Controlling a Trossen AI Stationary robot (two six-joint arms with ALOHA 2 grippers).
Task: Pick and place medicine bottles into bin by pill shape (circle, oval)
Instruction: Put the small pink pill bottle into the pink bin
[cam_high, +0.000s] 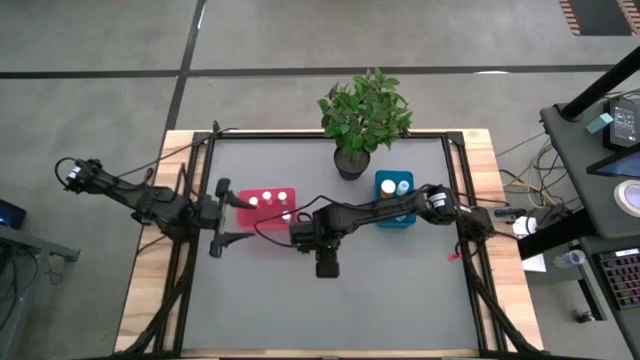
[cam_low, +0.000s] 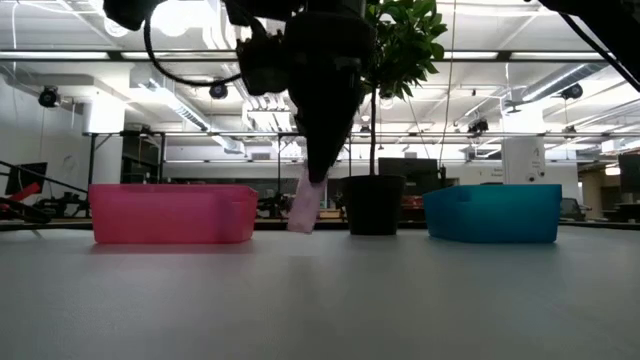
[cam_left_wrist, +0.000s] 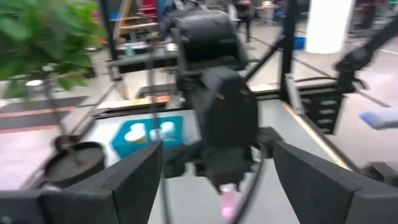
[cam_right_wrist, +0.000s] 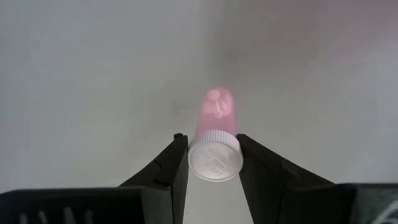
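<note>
Pink translucent bottle (cam_right_wrist: 215, 127), ribbed white cap, clamped in right pincer (cam_right_wrist: 213, 163).

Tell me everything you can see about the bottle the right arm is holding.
The pink-tinted bottle is small, clear plastic with a white ribbed cap, and a few pale pills sit at its closed end. The right pincer clamps it at the cap, one finger on each side. In the low view it hangs tilted, cap up, above the grey table.

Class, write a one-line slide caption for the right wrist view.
Right gripper clamps a white-capped, pink-tinted medicine bottle above the grey table.
</note>
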